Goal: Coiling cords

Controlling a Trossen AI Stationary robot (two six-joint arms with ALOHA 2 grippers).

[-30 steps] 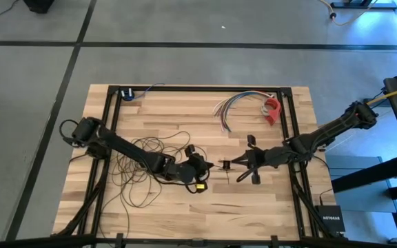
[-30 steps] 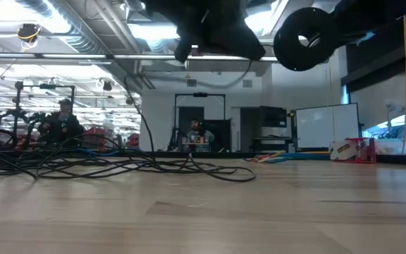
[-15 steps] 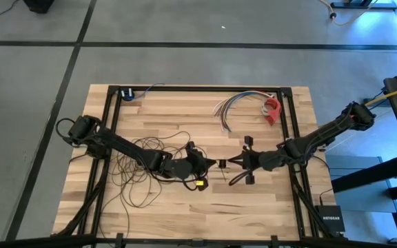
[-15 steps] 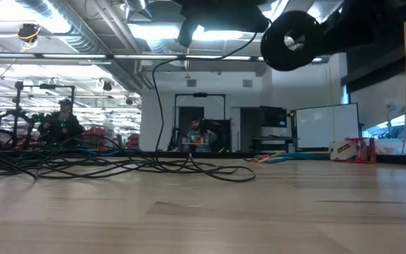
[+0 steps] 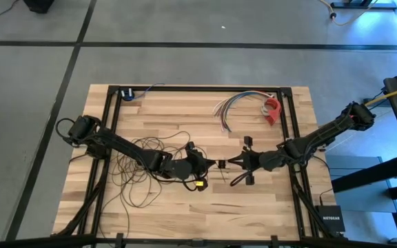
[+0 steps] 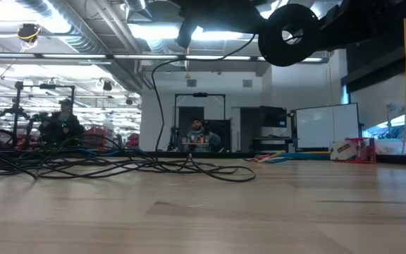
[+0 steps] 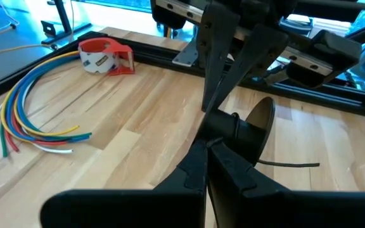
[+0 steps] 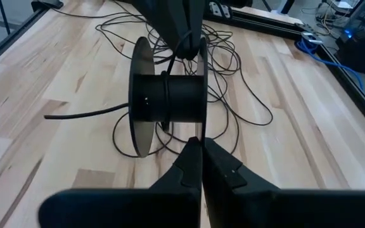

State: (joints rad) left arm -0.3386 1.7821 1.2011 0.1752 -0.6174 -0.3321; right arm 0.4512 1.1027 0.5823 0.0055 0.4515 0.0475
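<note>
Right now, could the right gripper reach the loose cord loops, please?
Probably not directly: the spool and the left gripper stand between the right gripper and the cord loops.

Since a second ago the right gripper (image 5: 230, 162) has slid toward nine o'clock in the high view, closing on the left gripper (image 5: 212, 164) (they now nearly meet at mid-table). The black spool (image 6: 288, 34) shifted the same way in the low view, and a strand of the cords (image 6: 158, 106) now rises to it.
</note>
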